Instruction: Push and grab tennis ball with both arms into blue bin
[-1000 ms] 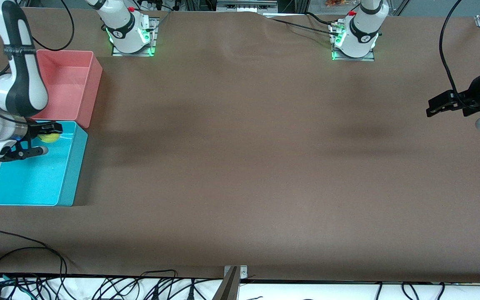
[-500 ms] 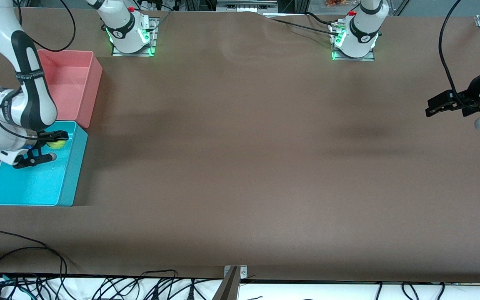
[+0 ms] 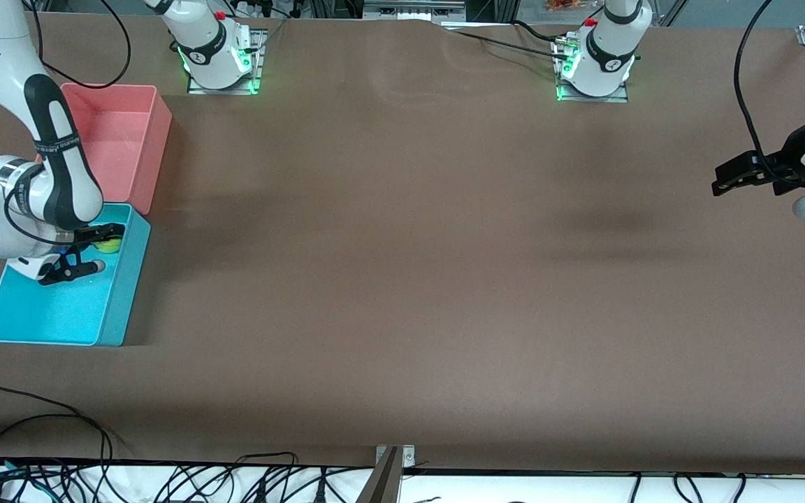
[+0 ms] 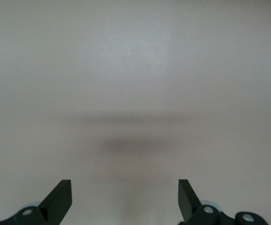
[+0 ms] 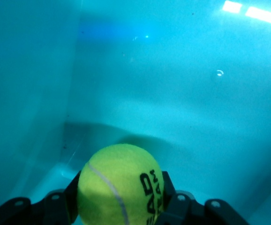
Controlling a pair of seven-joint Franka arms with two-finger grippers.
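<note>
The yellow-green tennis ball [image 3: 108,245] is clamped between the black fingers of my right gripper [image 3: 103,249], low inside the blue bin [image 3: 53,316], near the end of the bin next to the pink bin. In the right wrist view the ball [image 5: 121,185] fills the space between the fingers [image 5: 167,186], just above the bin's cyan floor [image 5: 173,93]. My left gripper [image 3: 721,183] is open and empty, up over the bare table at the left arm's end. The left wrist view shows its spread gripper [image 4: 124,192] over plain table.
A pink bin [image 3: 112,133] stands against the blue bin, farther from the front camera. The two arm bases [image 3: 221,56] [image 3: 595,63] stand along the table's edge farthest from the front camera. Cables lie along the edge nearest the front camera [image 3: 60,475].
My right gripper has come down into the blue bin with the ball, drifting slightly toward the bin's inner wall. The left arm has barely moved.
</note>
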